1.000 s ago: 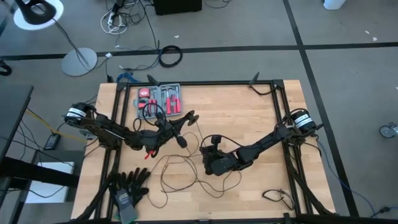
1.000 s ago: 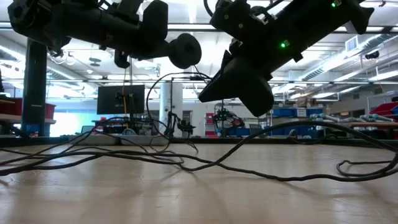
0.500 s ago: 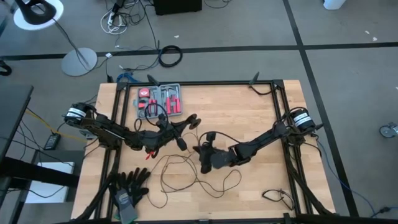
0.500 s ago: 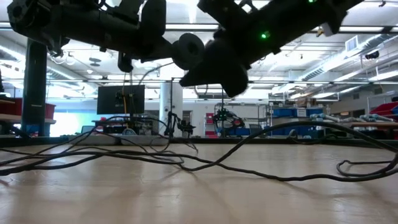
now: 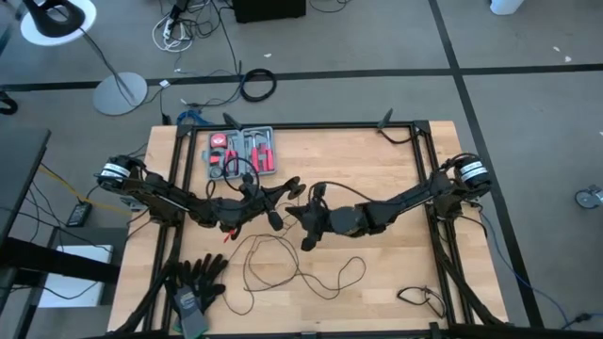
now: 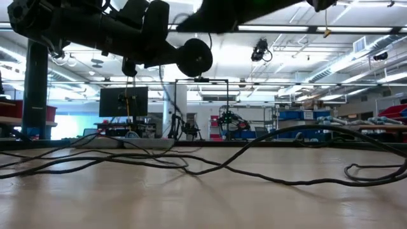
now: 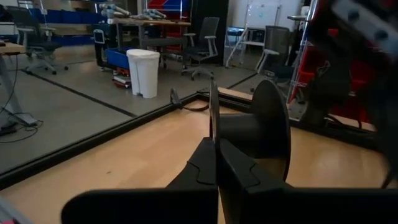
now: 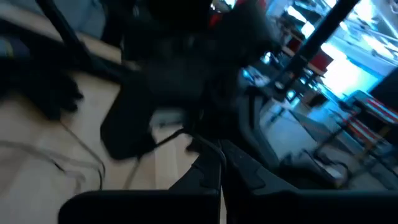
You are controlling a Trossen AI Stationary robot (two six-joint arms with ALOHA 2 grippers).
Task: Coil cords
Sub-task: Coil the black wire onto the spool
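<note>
Your right gripper (image 5: 306, 218) hangs over the table (image 5: 377, 169) centre, fingers pressed together on the thin black cord (image 5: 311, 193); your left gripper (image 5: 283, 193) pinches the cord's round puck (image 7: 264, 127) just beside it; the rest of the cord (image 5: 283, 268) lies in loose loops below both.

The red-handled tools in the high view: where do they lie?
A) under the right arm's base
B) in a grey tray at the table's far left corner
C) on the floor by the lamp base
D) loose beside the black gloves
B: the red-handled tools sit inside the grey tray at the table's far left corner, away from the black gloves.
</note>
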